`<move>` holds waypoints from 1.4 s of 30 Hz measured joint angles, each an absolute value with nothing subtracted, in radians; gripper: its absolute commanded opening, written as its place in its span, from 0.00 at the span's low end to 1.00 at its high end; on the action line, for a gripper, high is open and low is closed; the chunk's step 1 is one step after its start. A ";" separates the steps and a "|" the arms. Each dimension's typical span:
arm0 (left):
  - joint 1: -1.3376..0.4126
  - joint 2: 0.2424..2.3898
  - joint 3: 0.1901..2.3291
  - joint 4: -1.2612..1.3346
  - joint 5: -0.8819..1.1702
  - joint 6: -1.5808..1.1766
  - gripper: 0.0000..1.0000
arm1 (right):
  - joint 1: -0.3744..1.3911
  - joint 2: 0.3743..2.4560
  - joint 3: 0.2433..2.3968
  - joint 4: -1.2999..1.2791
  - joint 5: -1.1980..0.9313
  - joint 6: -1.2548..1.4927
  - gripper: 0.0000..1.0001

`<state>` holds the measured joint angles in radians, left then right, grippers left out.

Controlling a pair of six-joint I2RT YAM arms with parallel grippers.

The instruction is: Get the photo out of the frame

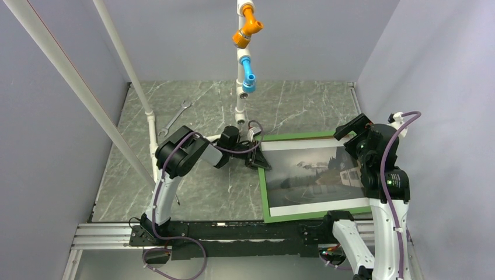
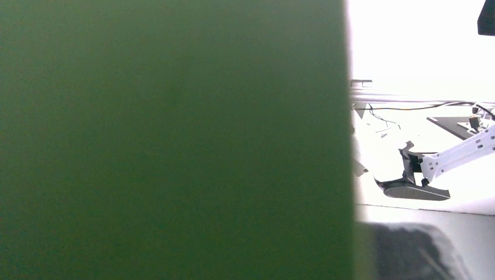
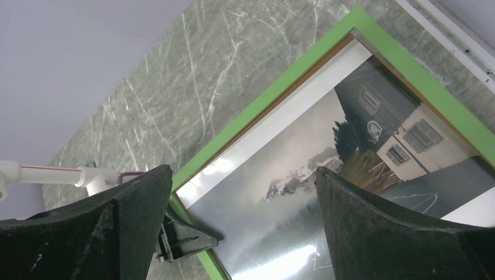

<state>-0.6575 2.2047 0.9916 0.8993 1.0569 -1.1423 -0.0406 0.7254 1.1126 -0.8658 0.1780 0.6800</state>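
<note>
The frame (image 1: 315,213), with bright green moulding, lies flat on the right half of the marble table. In it, face up, sits the photo (image 1: 315,172), a grey scene with a white border. My left gripper (image 1: 258,160) is shut on the frame's left edge near its far corner. Blurred green frame (image 2: 175,140) fills most of the left wrist view and hides that gripper's fingers. My right gripper (image 1: 348,129) hovers open above the frame's far right corner, holding nothing. In the right wrist view the right gripper (image 3: 242,172) spans the photo (image 3: 303,192), beside the frame (image 3: 274,93) and the left gripper's finger (image 3: 187,236).
A white pipe stand with orange and blue fittings (image 1: 245,35) rises at the back centre. A wrench (image 1: 175,119) lies at the back left. White slanted poles (image 1: 125,64) cross the left side. An aluminium rail (image 1: 99,236) runs along the near edge. Walls close in on both sides.
</note>
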 measured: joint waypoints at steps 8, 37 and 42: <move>-0.660 2.204 1.140 0.554 1.036 -0.988 0.19 | -0.041 0.721 1.094 -0.862 0.177 0.679 0.94; -0.679 1.902 0.998 0.166 0.720 -0.713 0.99 | 0.279 0.842 0.865 -0.785 -0.015 0.588 0.99; -0.684 1.761 0.897 0.057 0.636 -0.651 0.99 | 0.516 0.938 0.833 -0.724 0.044 0.637 0.98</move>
